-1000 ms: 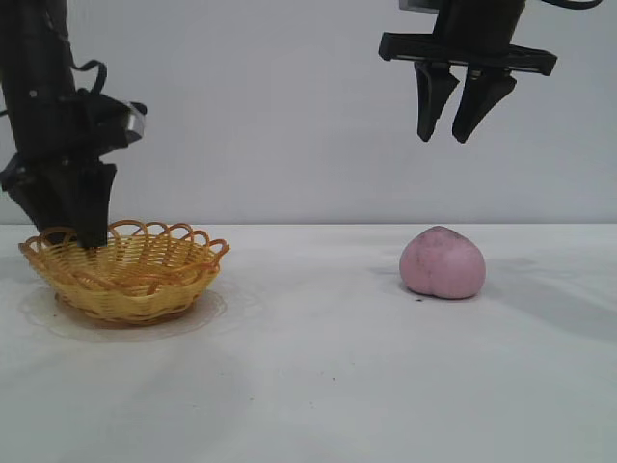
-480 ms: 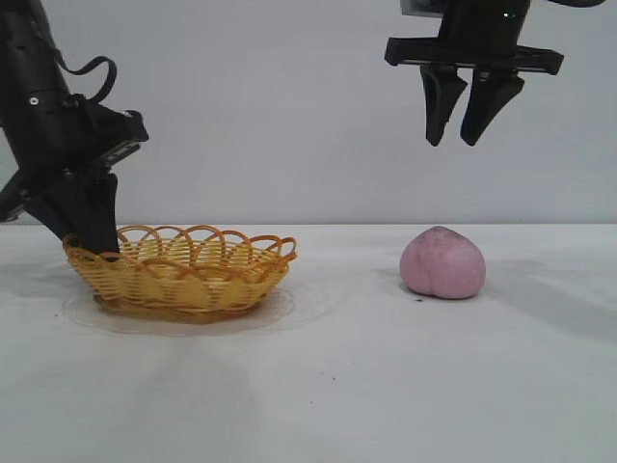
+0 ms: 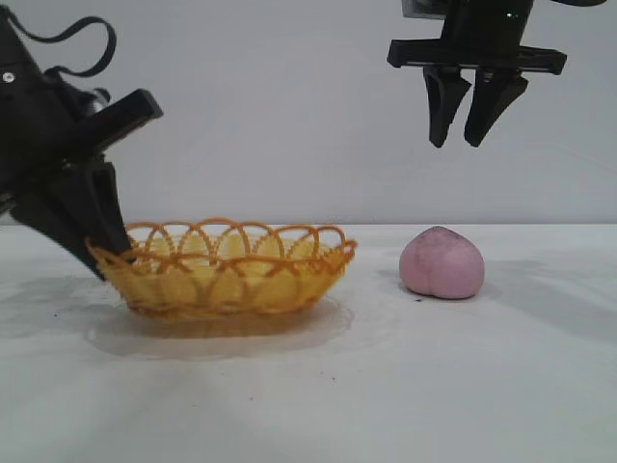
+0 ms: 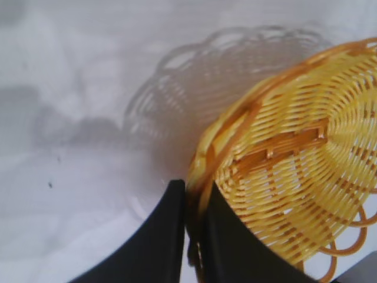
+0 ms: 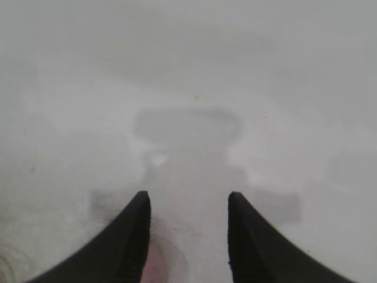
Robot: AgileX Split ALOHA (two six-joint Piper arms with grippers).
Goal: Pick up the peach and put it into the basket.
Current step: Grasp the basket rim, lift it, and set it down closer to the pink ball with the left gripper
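- Here the left gripper [image 3: 104, 253] is clamped on the left rim of the basket [image 3: 227, 270]; the wrist view shows its fingers [image 4: 162, 242] pinching the woven edge.
- The basket sits left of centre on the white table [image 3: 318, 395].
- The peach [image 3: 442, 262] rests on the table to the basket's right, apart from it.
- The right gripper [image 3: 463, 135] hangs high above the peach, jaws parted and empty.
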